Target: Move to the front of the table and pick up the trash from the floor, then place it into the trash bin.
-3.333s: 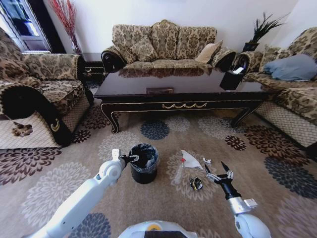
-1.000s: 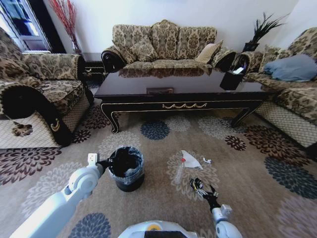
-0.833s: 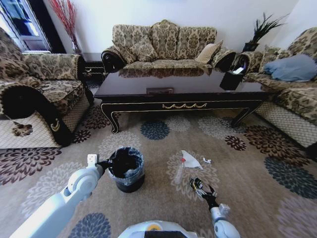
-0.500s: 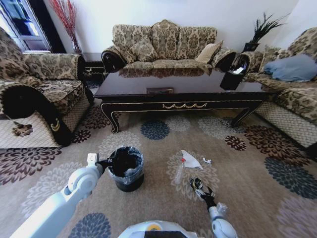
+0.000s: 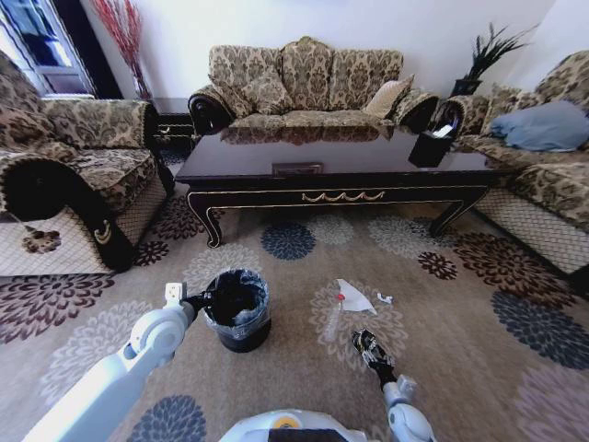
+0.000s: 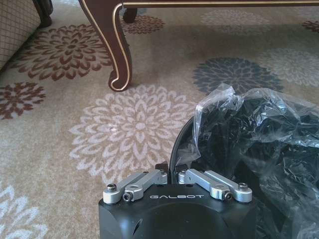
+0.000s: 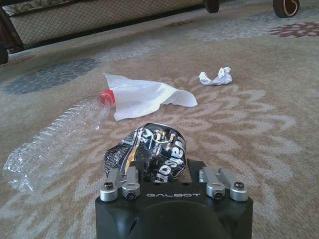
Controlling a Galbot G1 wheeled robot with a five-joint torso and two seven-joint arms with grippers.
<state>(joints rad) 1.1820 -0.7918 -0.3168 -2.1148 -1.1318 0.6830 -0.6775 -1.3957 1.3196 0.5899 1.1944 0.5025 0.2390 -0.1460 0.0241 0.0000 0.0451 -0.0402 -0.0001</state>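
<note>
On the patterned carpet, before the long dark table [image 5: 340, 170], stands the black bin [image 5: 236, 311] with its plastic liner [image 6: 254, 144]. My left gripper [image 5: 199, 299] [image 6: 172, 172] is shut on the left rim of that bin. The trash lies to its right: a white sheet [image 5: 353, 297] [image 7: 144, 94], a clear bottle [image 5: 331, 322] [image 7: 55, 139] with a red cap, a tiny white scrap [image 5: 385, 297] [image 7: 215, 76], and a dark shiny wrapper [image 5: 364, 342] [image 7: 154, 149]. Down at the wrapper, my right gripper [image 5: 372, 353] [image 7: 167, 167] is open, the crumpled foil lying between its fingers on the floor.
Patterned sofas [image 5: 304, 83] ring the table on three sides. A curved table leg [image 6: 117, 50] stands just beyond the bin. A black tissue holder [image 5: 431, 147] sits at the table's right end.
Since the earliest frame the left gripper has drawn the bin left and closer to me. The right gripper has dropped from beside the wrapper onto it, edging in over the last second.
</note>
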